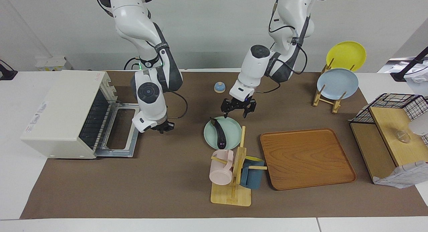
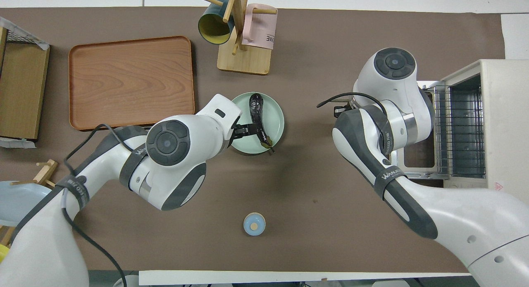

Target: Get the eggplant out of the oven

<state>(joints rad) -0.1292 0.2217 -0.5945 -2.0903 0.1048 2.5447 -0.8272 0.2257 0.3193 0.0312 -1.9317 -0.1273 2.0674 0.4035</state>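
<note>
The dark purple eggplant (image 1: 219, 133) lies on a mint green plate (image 1: 234, 130) at the middle of the table, its stem end toward the robots; it also shows in the overhead view (image 2: 257, 117). The cream-white oven (image 1: 63, 115) stands at the right arm's end, its door (image 1: 122, 131) open and lying flat, its rack (image 2: 458, 130) bare. My left gripper (image 1: 235, 115) is open and empty well above the plate's edge nearer to the robots, by the stem. My right gripper (image 1: 163, 126) hangs low beside the open door, over the brown mat.
A mug tree (image 1: 234, 171) with a pink and a blue mug stands just farther from the robots than the plate. A wooden tray (image 1: 306, 158) lies beside it. A small bell (image 1: 219, 87), a plate rack (image 1: 337, 83) and a wire-and-wood shelf (image 1: 388, 131) are also here.
</note>
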